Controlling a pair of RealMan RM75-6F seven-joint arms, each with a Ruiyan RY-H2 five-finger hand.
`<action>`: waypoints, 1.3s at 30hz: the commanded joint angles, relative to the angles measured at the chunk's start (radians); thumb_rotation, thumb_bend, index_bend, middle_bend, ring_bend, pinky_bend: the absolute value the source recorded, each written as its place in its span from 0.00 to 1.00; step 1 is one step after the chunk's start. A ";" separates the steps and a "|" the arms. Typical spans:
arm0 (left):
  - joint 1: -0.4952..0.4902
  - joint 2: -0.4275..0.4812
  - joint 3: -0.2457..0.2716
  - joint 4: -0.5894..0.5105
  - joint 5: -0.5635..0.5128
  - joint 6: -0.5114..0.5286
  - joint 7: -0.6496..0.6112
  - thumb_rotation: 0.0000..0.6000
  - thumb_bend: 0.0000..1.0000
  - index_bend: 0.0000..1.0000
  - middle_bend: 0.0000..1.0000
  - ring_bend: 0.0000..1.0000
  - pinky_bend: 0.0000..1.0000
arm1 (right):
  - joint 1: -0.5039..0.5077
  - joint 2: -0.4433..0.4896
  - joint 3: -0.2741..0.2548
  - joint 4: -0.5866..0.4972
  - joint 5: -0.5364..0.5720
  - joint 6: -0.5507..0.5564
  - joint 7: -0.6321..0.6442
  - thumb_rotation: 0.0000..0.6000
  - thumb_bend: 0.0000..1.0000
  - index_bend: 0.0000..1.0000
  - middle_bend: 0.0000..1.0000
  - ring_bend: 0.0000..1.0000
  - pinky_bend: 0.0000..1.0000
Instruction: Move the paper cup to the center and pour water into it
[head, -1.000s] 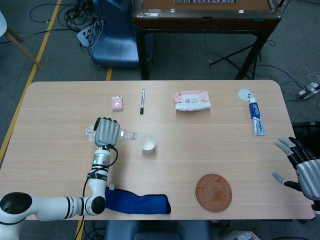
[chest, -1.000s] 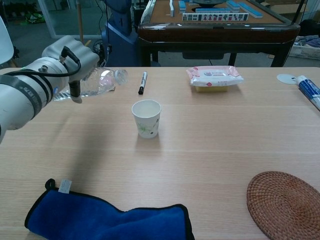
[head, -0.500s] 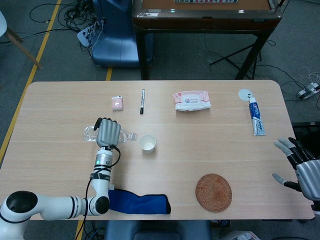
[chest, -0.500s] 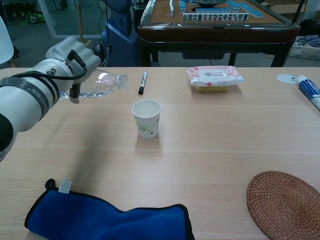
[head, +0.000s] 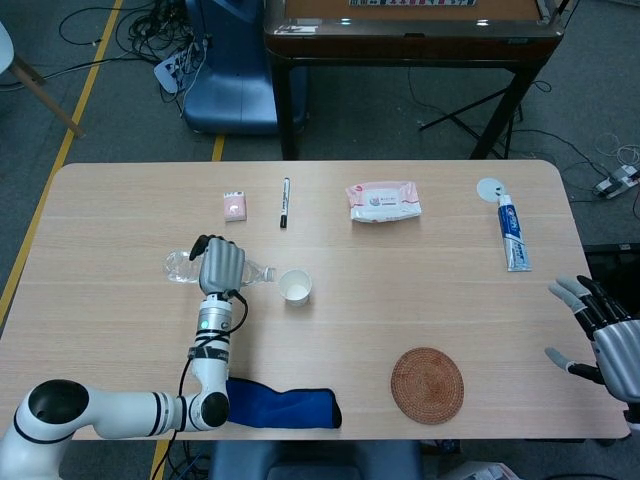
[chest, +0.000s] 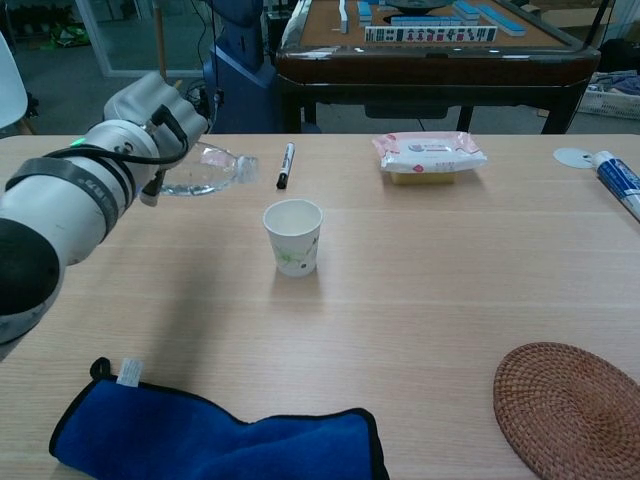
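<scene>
Gripping the clear water bottle (head: 185, 266) on its side, the left hand (head: 221, 266) sits just beside the upright paper cup (head: 295, 286) — right hand (head: 603, 335) spread, holding nothing, off the tabletop (head: 420, 260) edge.

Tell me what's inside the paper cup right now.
The paper cup shows only a pale inner wall from the chest view; no water is visible. Its bottom is hidden by the rim. The left hand holds the bottle beside it.
</scene>
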 joint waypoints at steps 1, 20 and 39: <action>-0.004 -0.006 0.001 0.007 -0.008 0.005 0.012 1.00 0.06 0.72 0.77 0.59 0.61 | 0.001 0.000 0.000 0.000 0.001 -0.002 0.001 1.00 0.00 0.18 0.16 0.08 0.32; -0.010 -0.017 0.022 0.033 0.000 0.008 0.055 1.00 0.06 0.72 0.77 0.59 0.61 | 0.003 0.001 0.000 0.000 0.004 -0.010 0.003 1.00 0.00 0.18 0.16 0.08 0.32; -0.021 -0.036 0.006 0.046 -0.003 0.020 0.085 1.00 0.06 0.72 0.77 0.60 0.61 | 0.005 0.003 -0.002 0.000 0.004 -0.014 0.006 1.00 0.00 0.18 0.16 0.08 0.32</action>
